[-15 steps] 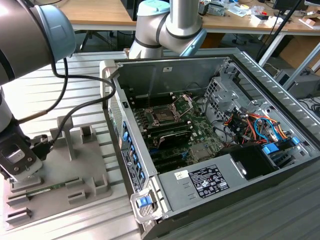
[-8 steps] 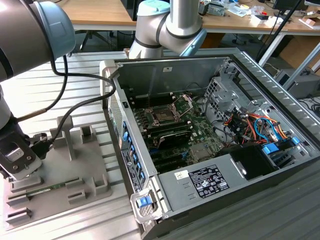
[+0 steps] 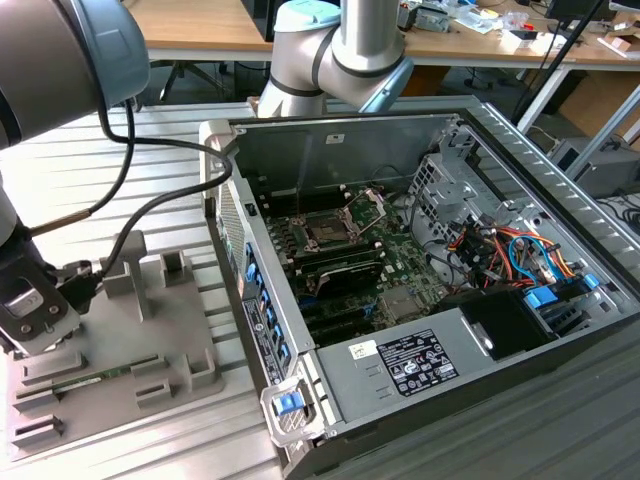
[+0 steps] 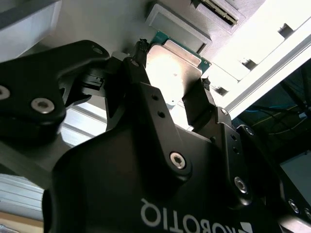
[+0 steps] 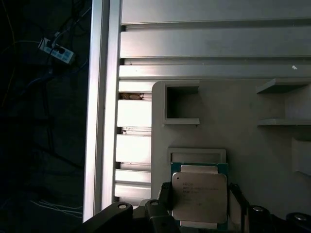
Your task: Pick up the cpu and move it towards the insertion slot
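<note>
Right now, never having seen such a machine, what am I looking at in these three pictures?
The jointed grey tube is a robot arm. One picture comes from a camera standing off the arm: on the exterior view's right lies an open computer case holding the insertion slot, a metal-framed square socket; on its left, a grey holder block with a green memory stick. The other two pictures come from cameras riding near the arm's wrist, looking past its pincer. In both wrist views the pincer is closed on the cpu, a flat silvery chip, above the holder block. Whether the chip is lifted off it yet, I cannot tell.
</note>
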Controlling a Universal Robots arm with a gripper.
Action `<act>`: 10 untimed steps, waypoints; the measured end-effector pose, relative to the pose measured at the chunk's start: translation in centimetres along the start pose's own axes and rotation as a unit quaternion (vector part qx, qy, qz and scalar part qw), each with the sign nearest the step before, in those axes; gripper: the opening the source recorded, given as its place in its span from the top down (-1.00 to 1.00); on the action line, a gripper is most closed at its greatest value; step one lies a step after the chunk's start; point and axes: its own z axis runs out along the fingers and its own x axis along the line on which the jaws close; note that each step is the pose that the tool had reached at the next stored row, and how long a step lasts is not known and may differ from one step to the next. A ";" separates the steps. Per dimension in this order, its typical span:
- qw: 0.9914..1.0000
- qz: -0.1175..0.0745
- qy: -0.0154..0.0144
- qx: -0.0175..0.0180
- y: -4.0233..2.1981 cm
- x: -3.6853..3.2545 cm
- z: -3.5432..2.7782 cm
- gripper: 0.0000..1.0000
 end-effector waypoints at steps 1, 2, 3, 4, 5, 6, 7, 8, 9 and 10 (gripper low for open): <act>1.000 0.000 0.000 0.000 0.00 0.00 -0.12 -0.09; 1.000 0.000 0.000 0.000 0.01 0.00 -0.24 -0.09; 1.000 0.000 0.000 0.000 0.01 0.00 -0.35 -0.09; 1.000 0.000 0.000 0.000 0.01 0.00 -0.41 -0.09; 1.000 0.000 0.000 0.000 0.02 0.00 -0.50 -0.09; 1.000 0.000 0.000 0.000 0.02 0.00 -0.58 -0.09; 1.000 0.000 0.000 0.000 0.02 0.00 -0.70 -0.09; 1.000 0.000 0.000 0.000 0.03 0.00 -0.80 -0.09; 1.000 0.000 0.000 0.000 0.03 0.00 -0.93 -0.09; 1.000 0.000 0.000 0.000 0.04 0.00 -1.00 -0.09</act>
